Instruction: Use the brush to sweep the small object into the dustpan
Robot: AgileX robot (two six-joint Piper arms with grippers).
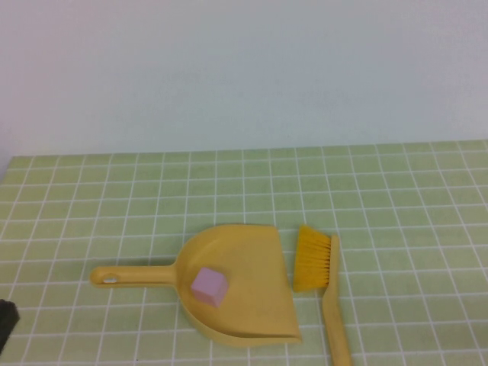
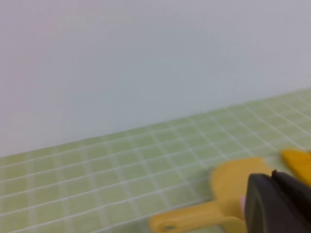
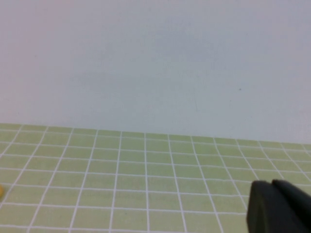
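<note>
The yellow dustpan (image 1: 248, 259) lies on the green tiled table, its long handle (image 1: 133, 276) pointing left. The small pink cube (image 1: 209, 286) rests inside the scoop. The brush (image 1: 326, 293) lies flat just right of the dustpan, with its orange-yellow bristles (image 1: 313, 259) toward the far side. No gripper holds it. My left gripper (image 2: 273, 174) is shut and empty, back from the dustpan (image 2: 233, 182); a sliver of the cube (image 2: 241, 205) shows beside its fingers. My right gripper (image 3: 272, 183) is shut and empty over bare tiles.
A dark part of my left arm (image 1: 6, 320) shows at the lower left edge of the high view. A pale wall rises behind the table's far edge. Green tiles surround the dustpan and brush.
</note>
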